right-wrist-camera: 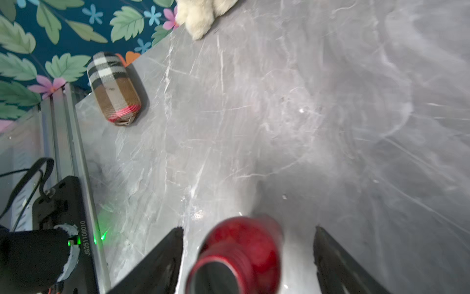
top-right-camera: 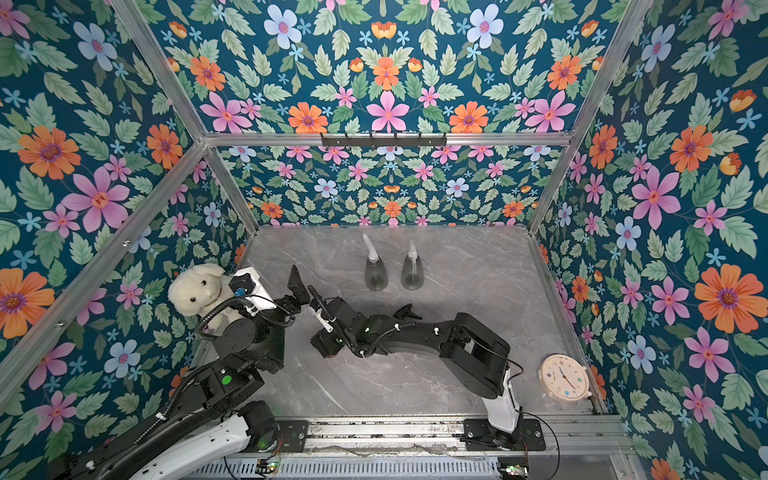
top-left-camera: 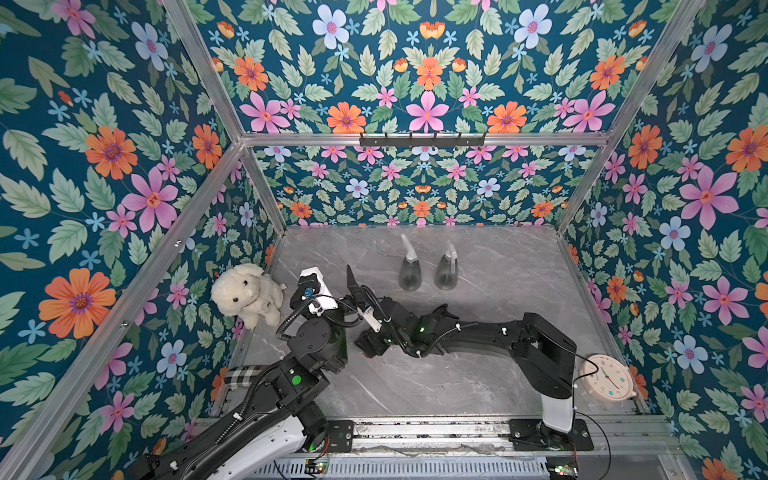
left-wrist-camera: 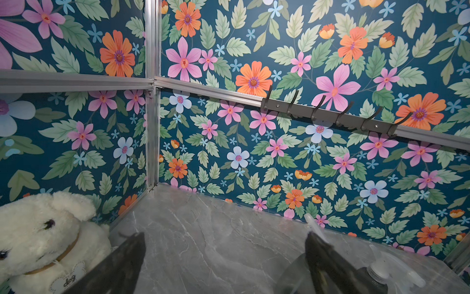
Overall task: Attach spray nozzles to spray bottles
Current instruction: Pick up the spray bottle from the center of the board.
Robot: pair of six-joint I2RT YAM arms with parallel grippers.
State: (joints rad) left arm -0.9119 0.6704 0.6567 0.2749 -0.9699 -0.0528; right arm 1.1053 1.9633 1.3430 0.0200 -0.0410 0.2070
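Right wrist view: shows red bottle (right-wrist-camera: 241, 254) between right gripper's (right-wrist-camera: 248, 229) parted jaws, gap either side, touching neither, open neck toward camera. Left wrist view: shows left gripper (left-wrist-camera: 223, 235) spread wide, gripping nothing. In a top view: grey bottles (top-left-camera: 410, 272) (top-left-camera: 446, 272), nozzles (top-left-camera: 407, 245) on, well apart from both grippers.

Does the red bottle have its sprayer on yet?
No. The red bottle is open at the top: the right wrist view shows its bare neck and a dark open mouth, with nothing screwed on.
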